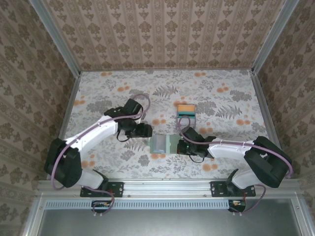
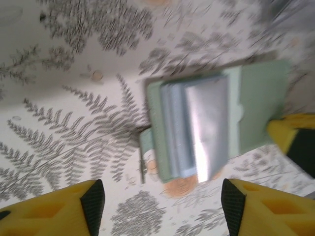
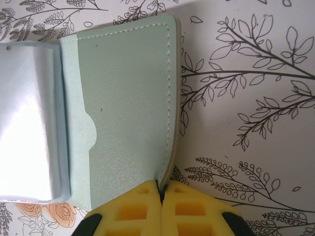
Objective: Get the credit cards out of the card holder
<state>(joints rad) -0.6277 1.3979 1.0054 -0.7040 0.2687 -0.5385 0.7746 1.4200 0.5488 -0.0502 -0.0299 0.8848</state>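
Sage-green stitched matte folding card holder (image 3: 128, 98) lies open on the floral-print table (image 1: 221, 88), with the right tool (image 3: 161, 194) pinched shut on its edge, anchoring it. Left tool (image 2: 161, 197) hangs open near the glossy grey-blue pockets (image 2: 197, 128). Beyond, thin flat orange-and-teal credit cards (image 1: 186, 113) lie stacked. Extraction step, seemingly. Next move needs a fine nip on any card left inside.

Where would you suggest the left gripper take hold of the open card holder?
Probably at the free left edge of the card holder, coming from the left: it lies flat and open, and the right gripper pinches its right flap's edge.
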